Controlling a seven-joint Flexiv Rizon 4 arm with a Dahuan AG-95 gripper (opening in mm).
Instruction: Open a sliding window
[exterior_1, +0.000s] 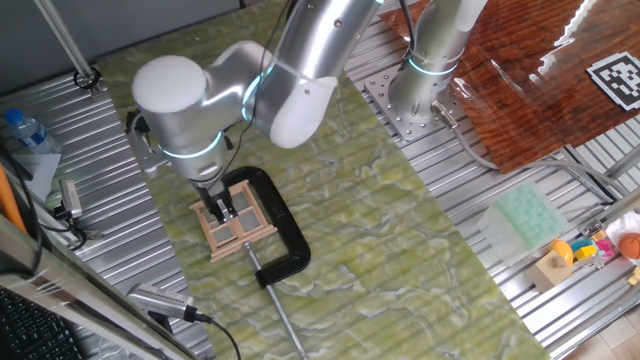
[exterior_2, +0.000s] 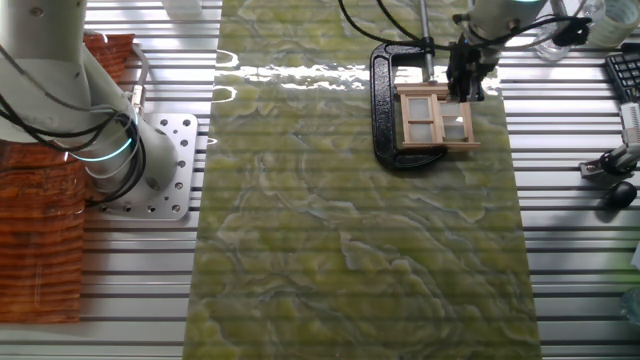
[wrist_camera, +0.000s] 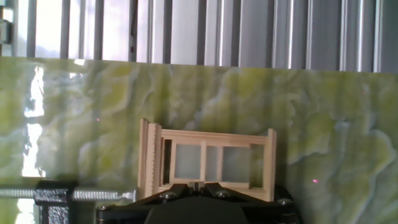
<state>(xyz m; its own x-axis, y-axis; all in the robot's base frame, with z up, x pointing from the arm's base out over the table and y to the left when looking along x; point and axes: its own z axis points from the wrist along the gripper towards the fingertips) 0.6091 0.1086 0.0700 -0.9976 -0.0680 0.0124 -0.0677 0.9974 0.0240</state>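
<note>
Wood of the sliding window (exterior_1: 236, 222) is looking light, stiff, probably fragile; it is lying inside the black C-clamp (exterior_1: 283, 228). Gripper (exterior_1: 219, 207) is hovering above its sash, fingers seemingly together; push the rail gently.

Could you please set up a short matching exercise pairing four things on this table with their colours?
Things:
1. sliding window
2. C-clamp
3. table mat
4. tag card on the far bench

Colours:
A. black and white
B. mottled green and yellow
C. light tan wood
D. black

Pairs: 1-C, 2-D, 3-B, 4-A

The gripper is above the window frame; its jaws look closed.
</note>
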